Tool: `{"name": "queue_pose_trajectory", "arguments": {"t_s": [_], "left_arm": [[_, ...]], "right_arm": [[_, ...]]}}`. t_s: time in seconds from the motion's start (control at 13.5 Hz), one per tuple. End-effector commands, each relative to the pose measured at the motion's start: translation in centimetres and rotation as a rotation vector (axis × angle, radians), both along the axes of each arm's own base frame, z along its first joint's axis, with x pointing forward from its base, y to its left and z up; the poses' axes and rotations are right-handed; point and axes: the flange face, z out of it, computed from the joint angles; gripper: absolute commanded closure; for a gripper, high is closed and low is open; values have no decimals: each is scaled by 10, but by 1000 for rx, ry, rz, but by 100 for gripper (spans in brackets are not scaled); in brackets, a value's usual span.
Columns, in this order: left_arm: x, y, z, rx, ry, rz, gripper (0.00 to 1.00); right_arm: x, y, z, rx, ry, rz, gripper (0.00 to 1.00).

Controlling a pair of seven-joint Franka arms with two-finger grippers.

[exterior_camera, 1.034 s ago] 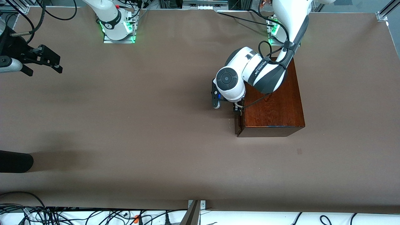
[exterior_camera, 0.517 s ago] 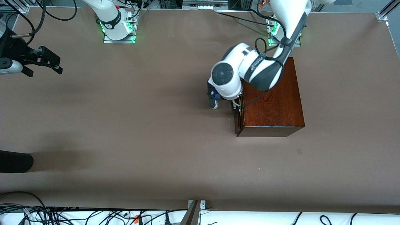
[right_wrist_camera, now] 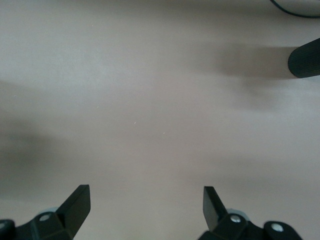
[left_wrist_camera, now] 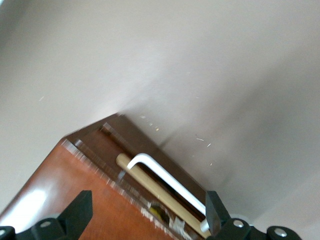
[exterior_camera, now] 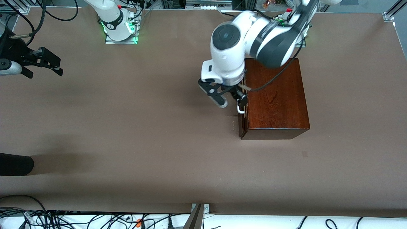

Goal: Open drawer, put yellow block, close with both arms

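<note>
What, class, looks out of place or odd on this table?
The drawer of the wooden box sits slightly proud, showing a thin pale gap in the left wrist view. The open left gripper hangs above its white handle. The open right gripper waits aside. A bit of yellow shows in the gap.

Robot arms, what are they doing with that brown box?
The left gripper hangs open above the white handle of the drawer, which is open only a crack. Nothing is being held. The right gripper waits, open, over bare table toward the right arm's end. The brown box sits below the left arm. A bit of yellow is in view inside the drawer.
</note>
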Motion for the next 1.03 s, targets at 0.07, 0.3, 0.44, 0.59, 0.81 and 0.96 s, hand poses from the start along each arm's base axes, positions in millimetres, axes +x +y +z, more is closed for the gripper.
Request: {"name": "queue_pose_trajectory", "arguments": {"t_s": [0.07,0.3,0.44,0.59,0.81,0.96], "left_arm": [[6,58,69,-11,-57,310,0],[43,139,94,-24,-82,476,0],[60,205,112,-66,-76,585,0],[62,257,124,-100,-36,663,0],[59,324,134,-103,6,643,0],[45,361,136,-128,24,708,0]], "right_arm": [[0,-2,6,5,-3,-10,0],[0,-2,6,5,-3,-10,0],[1,-3,5,5,-2,-12,0],[1,-2,5,5,-2,-10,0],[1,-2,5,5,-2,-10,0],[1,-2,6,5,-3,-10,0]]}}
